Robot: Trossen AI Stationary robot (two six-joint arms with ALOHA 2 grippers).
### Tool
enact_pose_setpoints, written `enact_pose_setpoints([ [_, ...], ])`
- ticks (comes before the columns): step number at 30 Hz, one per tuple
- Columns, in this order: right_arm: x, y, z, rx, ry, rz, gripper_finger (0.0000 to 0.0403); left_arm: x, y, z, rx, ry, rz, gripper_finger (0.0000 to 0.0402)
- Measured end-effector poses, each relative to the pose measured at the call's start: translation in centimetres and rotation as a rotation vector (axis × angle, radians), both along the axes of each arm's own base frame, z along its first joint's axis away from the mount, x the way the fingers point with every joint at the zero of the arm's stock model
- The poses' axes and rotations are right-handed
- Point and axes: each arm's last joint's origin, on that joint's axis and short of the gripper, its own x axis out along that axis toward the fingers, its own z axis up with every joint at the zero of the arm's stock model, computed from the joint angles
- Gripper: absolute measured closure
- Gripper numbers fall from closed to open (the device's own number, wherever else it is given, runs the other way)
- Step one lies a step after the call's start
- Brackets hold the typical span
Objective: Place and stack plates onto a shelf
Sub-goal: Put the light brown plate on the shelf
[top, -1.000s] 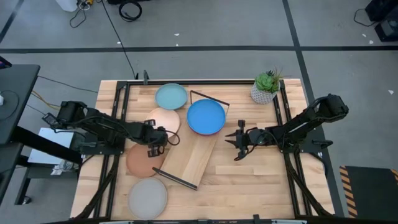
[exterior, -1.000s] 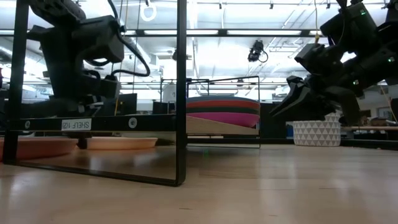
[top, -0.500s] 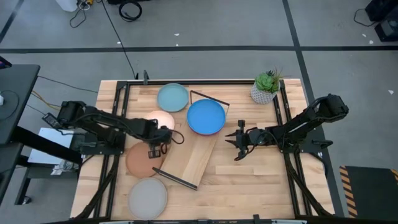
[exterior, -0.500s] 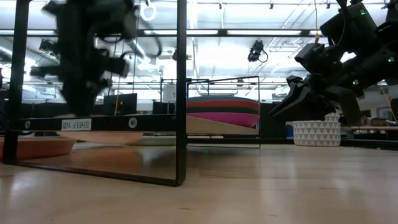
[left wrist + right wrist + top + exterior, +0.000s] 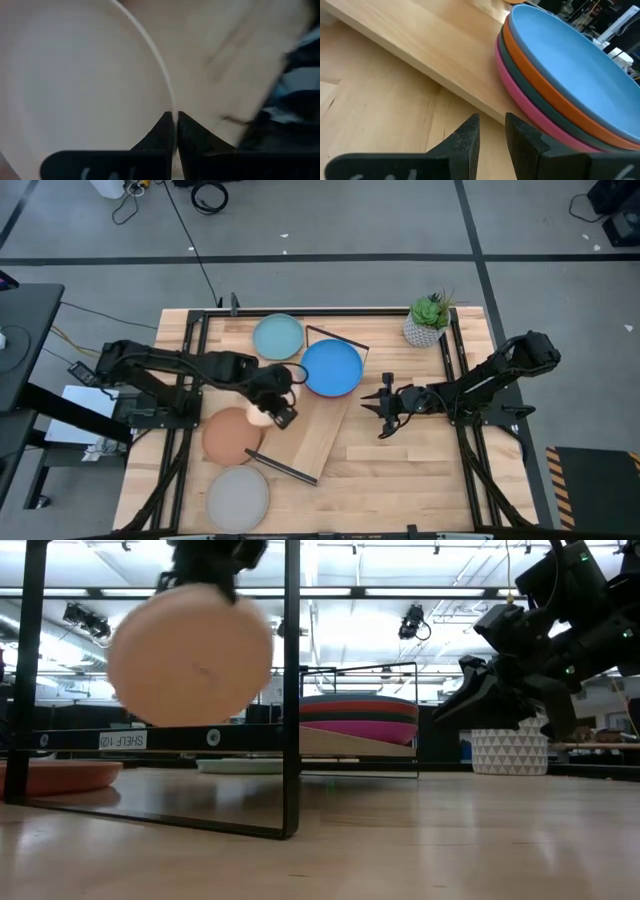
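L gripper [image 5: 278, 402]: clenched on rim of cream plate [image 5: 190, 658]; plate lifted off table, tilted nearly on edge, over near-left end of shelf [image 5: 305, 435].
L fingers [image 5: 167, 131]: pinch plate edge, almost no gap betw. them.
R gripper [image 5: 383, 406]: waits low, just right of shelf, facing stack; fingers [image 5: 465, 140] w/ narrow gap, holding nothing.
Stack [image 5: 555, 85]: bright blue on orange on teal on magenta, at far end of shelf, rims roughly flush.
Shelf: lies diagonal on table [image 5: 400, 470]; near half of board bare.
Table plates: light blue [image 5: 276, 337] far, beside stack; tan [image 5: 230, 435] and grey [image 5: 238, 495] left of shelf.
Open room: bare tabletop right of shelf.
Plant pot [image 5: 424, 328]: far-right corner, well apart.
Writing: label on shelf frame [image 5: 122, 740] reads "SHELF-" then digits, unclear.
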Motion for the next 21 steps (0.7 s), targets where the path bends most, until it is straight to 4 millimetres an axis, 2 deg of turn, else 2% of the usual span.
enact_pose_setpoints([
  [5, 0.0, 0.0, 0.0, -0.003, -0.003, 0.002, 0.0305, 3.1, -2.8, 0.7, -0.033, -0.1, -0.135, 0.0385],
  [10, 0.0, 0.0, 0.0, -0.006, -0.003, 0.004, 0.0305, 5.0, -5.1, 0.0, 0.004, -0.008, -0.203, 0.0385],
  [15, 0.0, 0.0, 0.1, -0.006, -0.006, 0.005, 0.0305, 6.4, -6.6, -1.1, 0.072, 0.049, -0.292, 0.0385],
  [21, 0.1, 0.1, 0.1, 0.012, -0.008, 0.035, 0.0305, 6.9, -7.5, -2.4, 0.122, 0.091, -0.38, 0.0366],
])
